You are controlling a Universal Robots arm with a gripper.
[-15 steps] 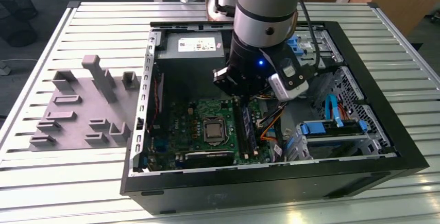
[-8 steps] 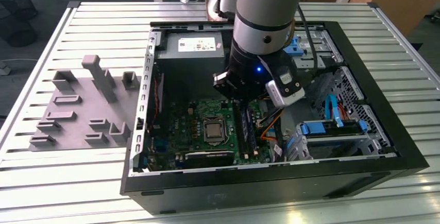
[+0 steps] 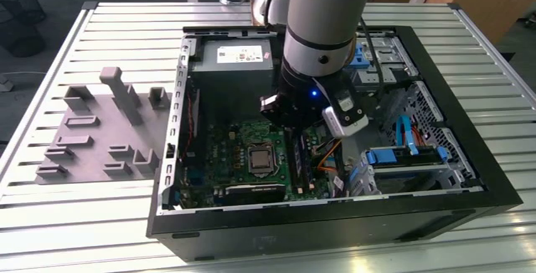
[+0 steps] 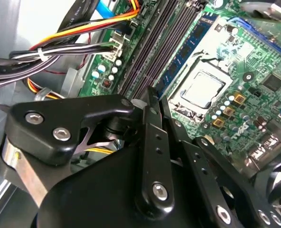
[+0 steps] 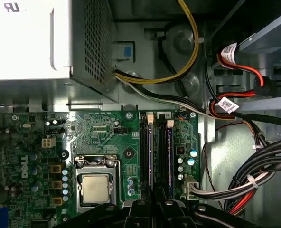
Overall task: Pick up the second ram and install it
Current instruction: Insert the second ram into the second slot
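Table [image 3: 125, 28]: ribbed metal slats, pale, matte.

Computer case [image 3: 335, 223]: black box lying on its side on the table, open side up. Contents:
- power supply [image 5: 26, 42], a pale metal box with a perforated wall, at the far end;
- motherboard [image 5: 102, 123], a flat green board on the floor of the case;
- drive cage with blue plastic rails [image 3: 402, 157], toward the exterior view's right;
- cable bundles [image 5: 254, 166], black, red, yellow and white, some tied.

Robot arm [image 3: 322, 28]: grey cylinder with a blue cap, reaching down into the case.

Fixture [image 3: 92, 135]: grey plastic plate with upright blocks, on the table beside the case at the exterior view's left.

Processor socket [image 5: 95, 189]: square silver lid in a metal frame, on the motherboard.

Second ram [image 5: 150, 156]: thin blue-green stick standing on edge in the slot bank, in the slot nearer the socket. Its long axis runs along the black slots, one end toward the power supply and the other away from it. Another stick [image 5: 170, 156] stands parallel, one slot between them.

Gripper [image 4: 155, 95]: black linkage with the fingers drawn narrow, tips together at the second ram's middle. They pinch its edge.
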